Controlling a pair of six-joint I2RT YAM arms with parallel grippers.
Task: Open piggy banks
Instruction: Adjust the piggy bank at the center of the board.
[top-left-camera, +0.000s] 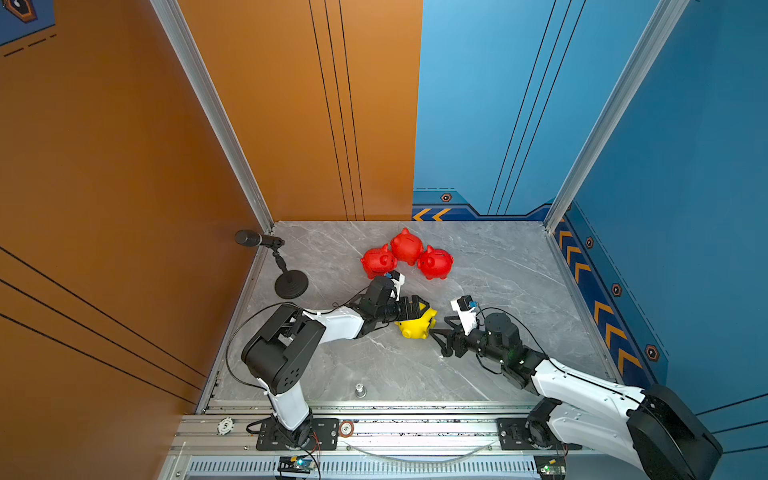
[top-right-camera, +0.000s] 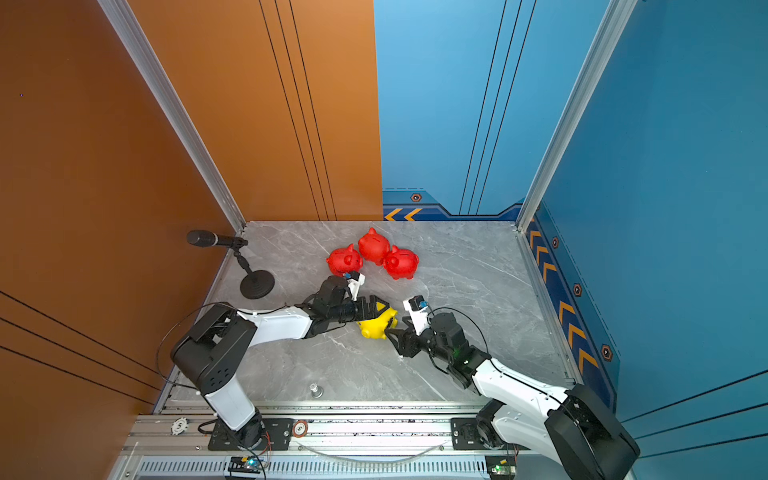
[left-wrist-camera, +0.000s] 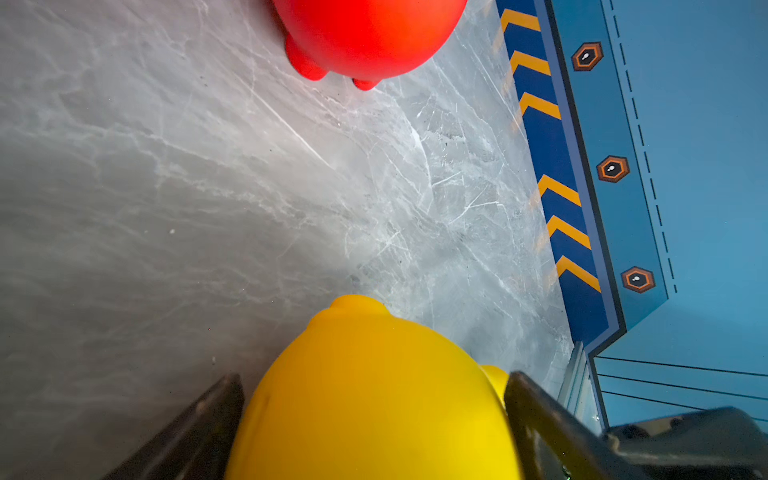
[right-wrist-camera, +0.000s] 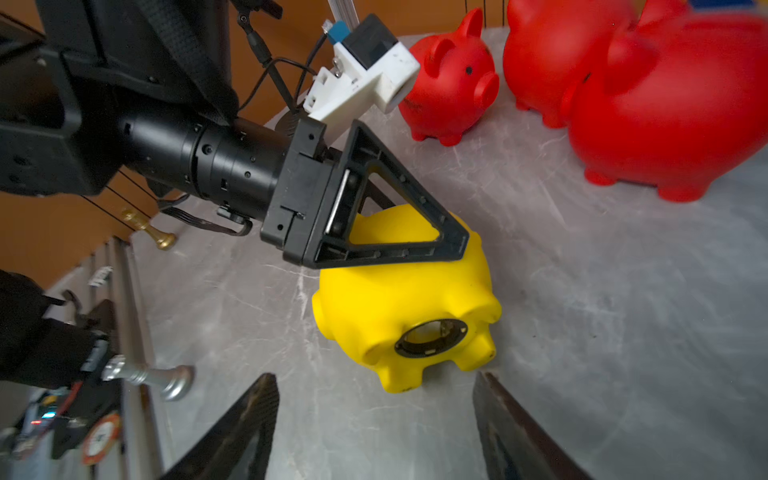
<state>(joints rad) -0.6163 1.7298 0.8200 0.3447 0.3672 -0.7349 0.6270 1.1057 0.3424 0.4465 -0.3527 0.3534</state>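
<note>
Left gripper (top-left-camera: 422, 309) is straddling the yellow piggy bank (top-left-camera: 415, 328), one finger on each flank, jaws spread wide. One finger is lying across the bank's upper side in the right wrist view. Can't tell whether the pads are actually pressing or just sitting alongside.

Right gripper (top-left-camera: 438, 343) is hanging just beside the same bank on the opposite side. Jaws are standing apart with nothing between them, and the tips are pointing at the bank's underside.

Yellow bank is lying tipped on its side near the middle of the marble table (top-left-camera: 498, 270), feet and belly facing the right gripper. The round belly hole (right-wrist-camera: 430, 337) is showing open, ringed in black.

Three red piggy banks (top-left-camera: 377, 261) (top-left-camera: 406, 246) (top-left-camera: 435, 262) are standing upright in a tight cluster further back, sides touching, apart from the yellow one. The nearest-left red one is sitting close to the left wrist camera mount.

Microphone on its stand (top-left-camera: 291, 282) is sitting at the table's back-left edge, well clear.
</note>
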